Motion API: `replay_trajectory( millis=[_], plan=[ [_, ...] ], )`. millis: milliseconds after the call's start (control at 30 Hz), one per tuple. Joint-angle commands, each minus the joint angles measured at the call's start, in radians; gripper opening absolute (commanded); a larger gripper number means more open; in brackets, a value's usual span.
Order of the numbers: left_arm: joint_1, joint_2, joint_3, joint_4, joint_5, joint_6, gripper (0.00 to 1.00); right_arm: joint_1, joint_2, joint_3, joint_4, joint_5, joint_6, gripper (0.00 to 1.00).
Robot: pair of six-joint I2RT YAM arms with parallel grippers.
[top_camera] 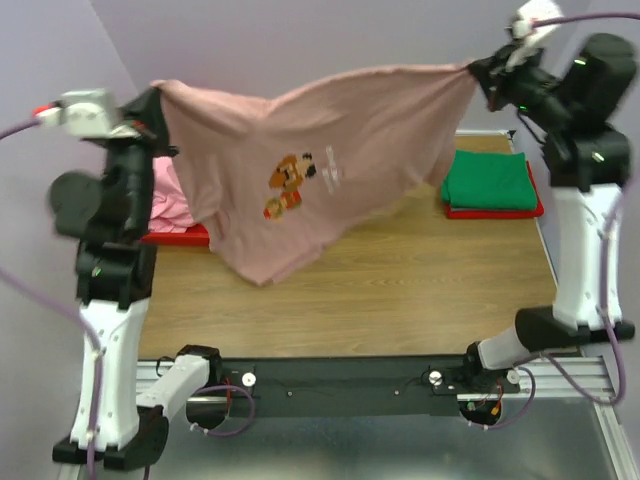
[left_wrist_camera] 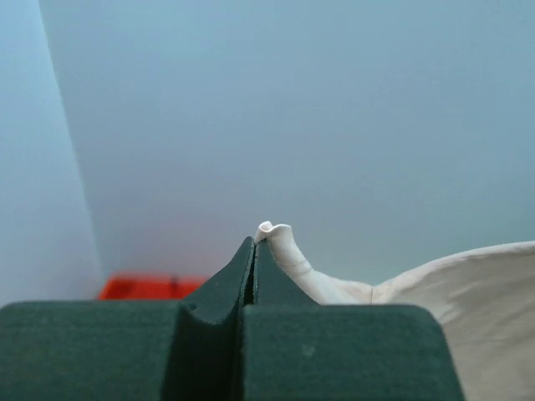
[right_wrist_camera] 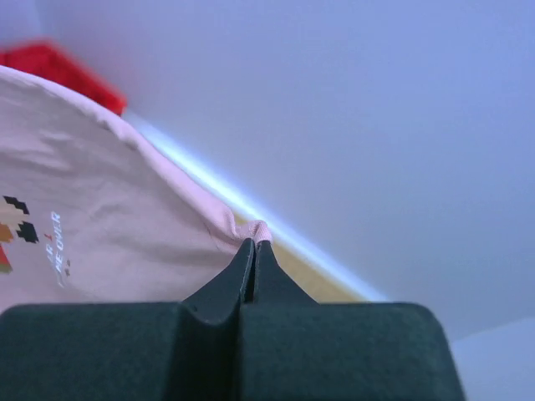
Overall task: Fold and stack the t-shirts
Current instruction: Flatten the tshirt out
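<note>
A large dusty-pink t-shirt (top_camera: 320, 170) with a pixel game-character print hangs stretched in the air between both arms, its lower edge drooping toward the table. My left gripper (top_camera: 155, 97) is shut on its left corner; the left wrist view shows a cloth fold (left_wrist_camera: 280, 246) pinched at the fingertips. My right gripper (top_camera: 478, 70) is shut on the right corner, with pink cloth (right_wrist_camera: 125, 217) bunched at its tips. A folded green t-shirt (top_camera: 490, 180) lies on a red one (top_camera: 495, 211) at the back right. A brighter pink t-shirt (top_camera: 175, 200) sits at the left.
A red bin (top_camera: 180, 236) stands at the table's left edge, under the brighter pink shirt. The wooden table (top_camera: 400, 290) stretches below the hanging shirt. Purple walls rise behind and to the left.
</note>
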Motion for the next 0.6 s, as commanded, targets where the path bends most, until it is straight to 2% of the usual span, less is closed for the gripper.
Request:
replay_trajectory(
  millis=[0, 167, 400, 567],
  plan=[
    [0.003, -0.106, 0.142, 0.157, 0.134, -0.074, 0.00, 0.003, -0.136, 0.103, -0.009, 0.088, -0.025, 0.00],
    [0.003, -0.147, 0.364, 0.228, 0.212, -0.164, 0.00, 0.003, -0.254, 0.284, 0.011, 0.163, -0.017, 0.01],
    [0.014, -0.140, 0.614, 0.265, 0.265, -0.269, 0.00, 0.003, -0.360, 0.369, 0.097, 0.277, -0.040, 0.00],
    [0.028, -0.143, 0.645, 0.269, 0.262, -0.279, 0.00, 0.003, -0.380, 0.368, 0.120, 0.312, -0.060, 0.00]
  ],
)
